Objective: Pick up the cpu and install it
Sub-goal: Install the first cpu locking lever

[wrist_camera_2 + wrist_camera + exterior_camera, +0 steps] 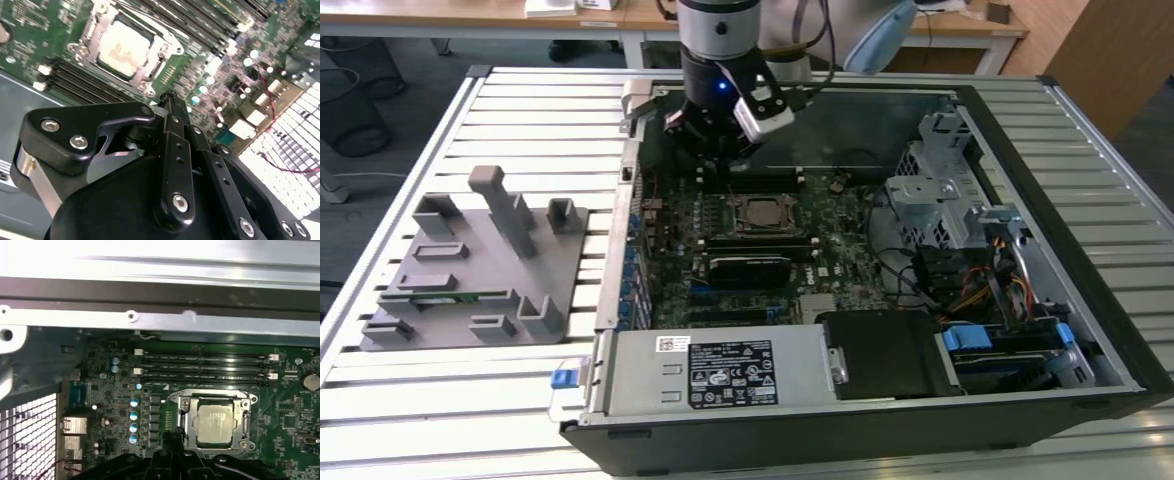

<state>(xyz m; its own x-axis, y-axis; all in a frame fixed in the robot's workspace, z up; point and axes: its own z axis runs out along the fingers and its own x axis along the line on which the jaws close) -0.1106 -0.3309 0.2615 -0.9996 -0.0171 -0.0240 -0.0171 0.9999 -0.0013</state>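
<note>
Cpu [215,422] lies flat in socket [215,399] on motherboard [290,425], silver top up. My fingers [172,436] closed together, empty (nothing pinched), hovering above board just beside socket corner; cpu square, no long axis.

Exterior view above, wrist views share cpu [122,48] [215,424]
</note>
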